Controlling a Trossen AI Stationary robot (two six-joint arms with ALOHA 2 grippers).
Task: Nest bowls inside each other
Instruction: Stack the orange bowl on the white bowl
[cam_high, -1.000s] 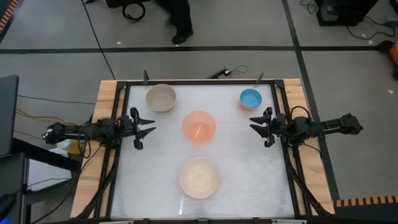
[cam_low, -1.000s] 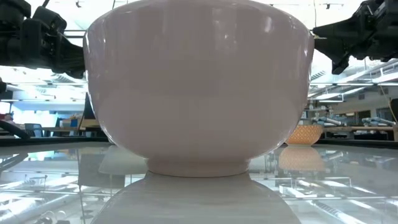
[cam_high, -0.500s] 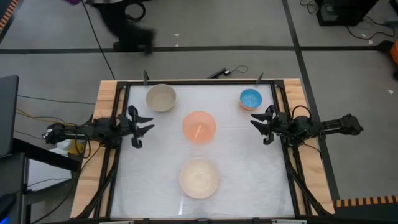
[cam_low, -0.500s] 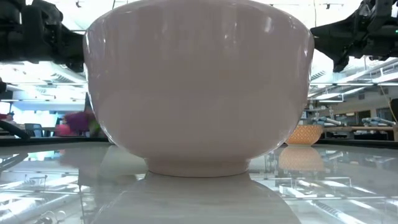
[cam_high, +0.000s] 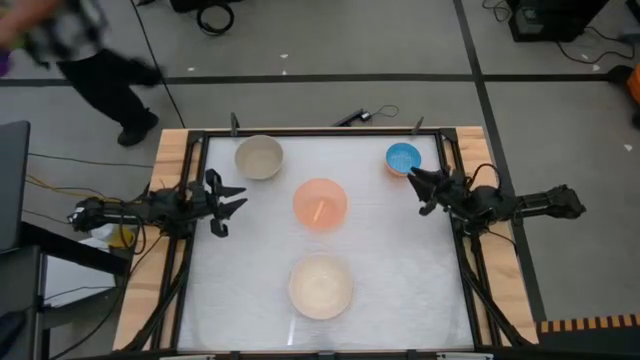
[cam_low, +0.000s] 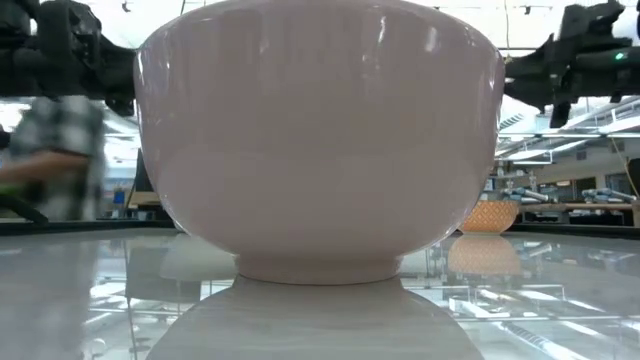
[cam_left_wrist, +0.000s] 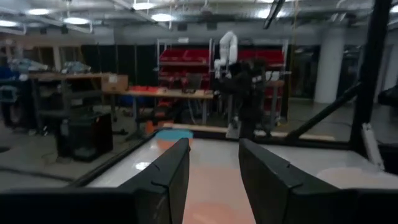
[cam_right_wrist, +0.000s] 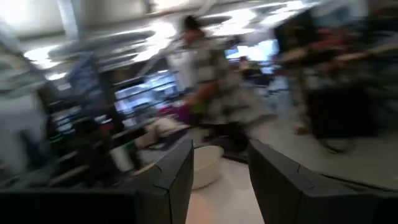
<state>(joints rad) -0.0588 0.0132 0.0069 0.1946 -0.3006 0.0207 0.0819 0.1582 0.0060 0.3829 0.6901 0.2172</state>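
Overall, I found all four bowls standing upright and apart on the table (cam_high: 230, 290), mouths up; being round, none showed a long axis. My right gripper (cam_high: 418, 190) hung at the right side with its fingers parted and nothing between them, tips aimed toward the blue bowl (cam_high: 403, 158), which stood just beyond and beside those tips, near the far right corner, not touching them. The peach-orange bowl (cam_high: 320, 204) sat at mid-table, between the two grippers and well apart from each. The beige-tan bowl (cam_high: 259, 157) stood near the far left corner, beyond my left gripper (cam_high: 226, 203) and to its inner side. That gripper held at the left edge, fingers likewise spread on nothing, pointing toward the table's middle. The cream-white bowl (cam_high: 321, 286) stood toward the near edge, on the near side of both grippers and clear of them; in the low view it filled most of the frame. A person (cam_high: 75, 50) was on the floor beyond the far left corner.
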